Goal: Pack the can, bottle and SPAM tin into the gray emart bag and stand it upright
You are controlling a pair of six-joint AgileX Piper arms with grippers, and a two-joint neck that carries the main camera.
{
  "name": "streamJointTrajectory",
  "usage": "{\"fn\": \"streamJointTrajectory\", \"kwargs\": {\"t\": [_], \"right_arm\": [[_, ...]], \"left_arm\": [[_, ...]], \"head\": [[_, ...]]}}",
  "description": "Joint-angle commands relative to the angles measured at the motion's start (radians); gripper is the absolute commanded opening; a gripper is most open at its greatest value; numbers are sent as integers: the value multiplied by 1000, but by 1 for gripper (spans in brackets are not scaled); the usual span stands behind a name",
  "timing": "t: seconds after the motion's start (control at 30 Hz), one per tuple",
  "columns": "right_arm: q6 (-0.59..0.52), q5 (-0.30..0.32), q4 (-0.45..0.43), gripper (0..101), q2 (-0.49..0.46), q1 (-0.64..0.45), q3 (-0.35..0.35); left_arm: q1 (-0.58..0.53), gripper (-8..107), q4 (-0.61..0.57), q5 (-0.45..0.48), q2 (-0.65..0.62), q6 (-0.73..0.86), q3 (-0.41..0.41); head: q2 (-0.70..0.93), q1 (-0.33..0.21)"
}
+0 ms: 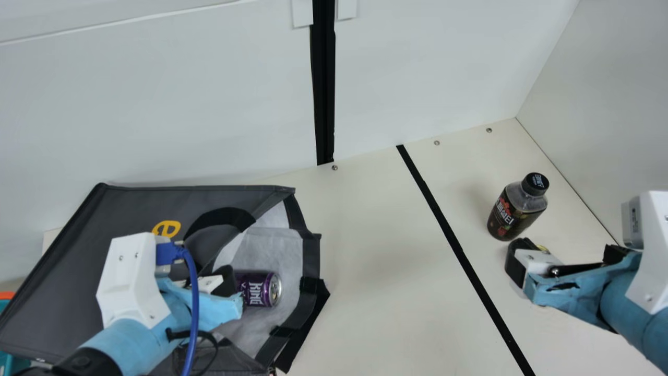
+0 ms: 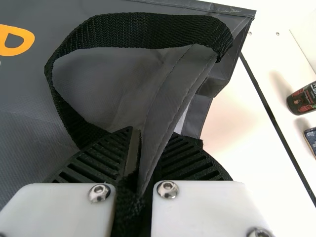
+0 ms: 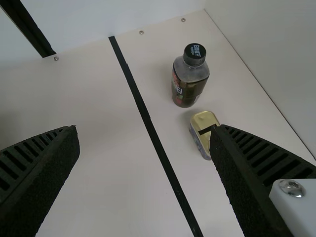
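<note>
Left gripper (image 1: 224, 281) pinches the bag (image 1: 68, 271) (1 can (image 1: 257, 289) inside).

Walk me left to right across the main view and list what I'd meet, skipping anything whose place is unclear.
Yellow letter on the gray bag → purple can → upright black strip on the wall → bottle.
</note>
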Motion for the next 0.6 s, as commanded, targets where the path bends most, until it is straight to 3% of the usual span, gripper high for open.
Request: {"fn": "streamJointTrajectory", "kwargs": {"t": [0.0, 0.57], "right_arm": [[4, 0, -3, 95, 7, 3, -6], [53, 0, -56, 95, 121, 48, -105]], "left_arm": [[0, -8, 0, 0, 0, 0, 0], [0, -8, 0, 0, 0, 0, 0]], "head": [[-2, -23], [-2, -23]]}}
